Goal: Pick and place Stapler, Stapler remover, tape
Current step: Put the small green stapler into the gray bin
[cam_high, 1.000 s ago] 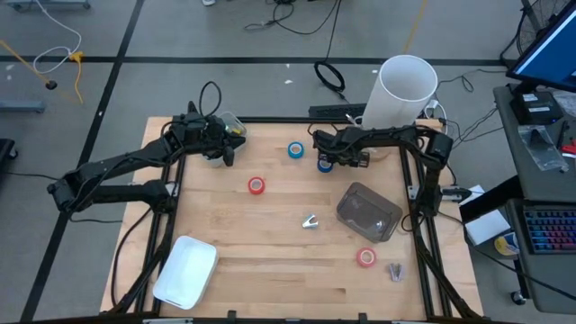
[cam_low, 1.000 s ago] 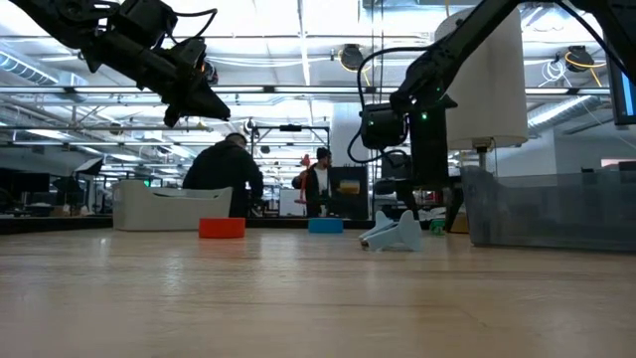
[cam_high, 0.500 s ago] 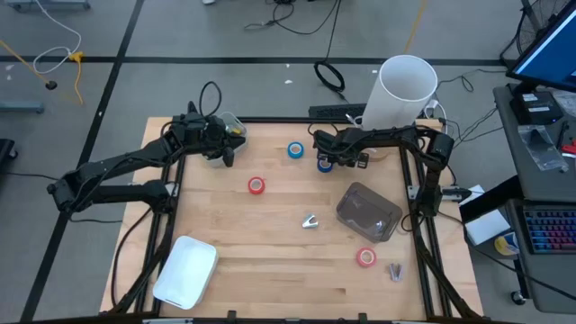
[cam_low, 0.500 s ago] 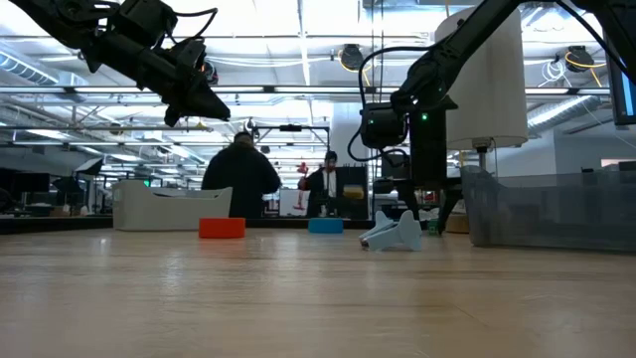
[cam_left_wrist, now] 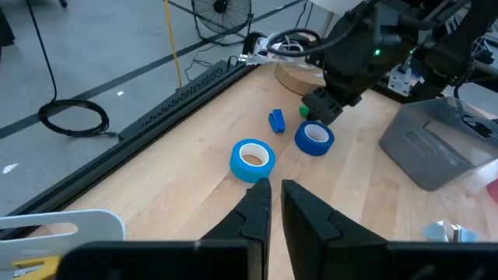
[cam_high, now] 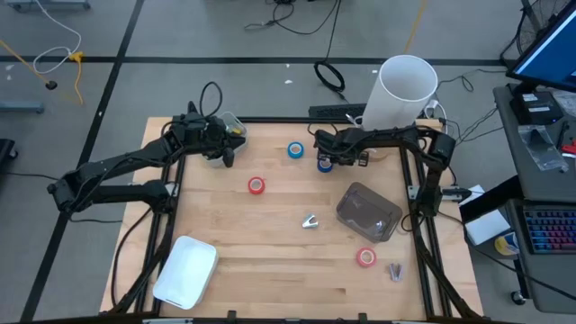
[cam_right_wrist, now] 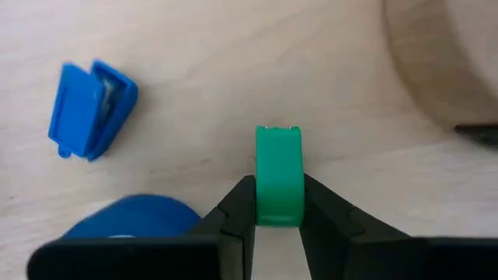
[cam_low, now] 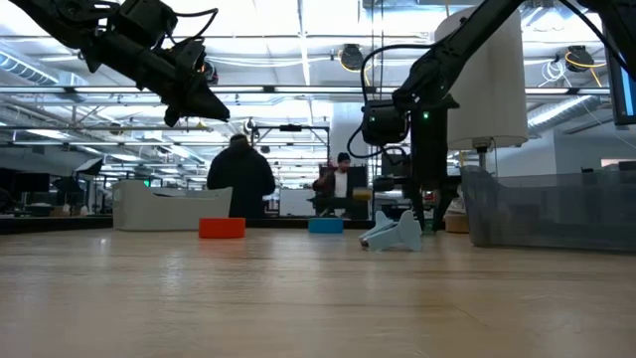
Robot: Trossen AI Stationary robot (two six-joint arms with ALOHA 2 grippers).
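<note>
Table (cam_high: pixel 270 261): wooden, black-framed, standing in an open workshop where people stand beyond. White tray (cam_high: pixel 186 270) and clear container (cam_high: pixel 368 212) both appear empty; no placement judged done. Four tape rolls lie loose: blue (cam_high: pixel 295 150), blue (cam_high: pixel 325 165), red (cam_high: pixel 257 185), red (cam_high: pixel 365 257). Right gripper (cam_right_wrist: pixel 278 204) pinches a small green piece (cam_right_wrist: pixel 278 185) at the table surface. Left gripper (cam_left_wrist: pixel 271 204), pressed nearly together, hovers empty.

dark jointed arms, black cables, green indicator light
</note>
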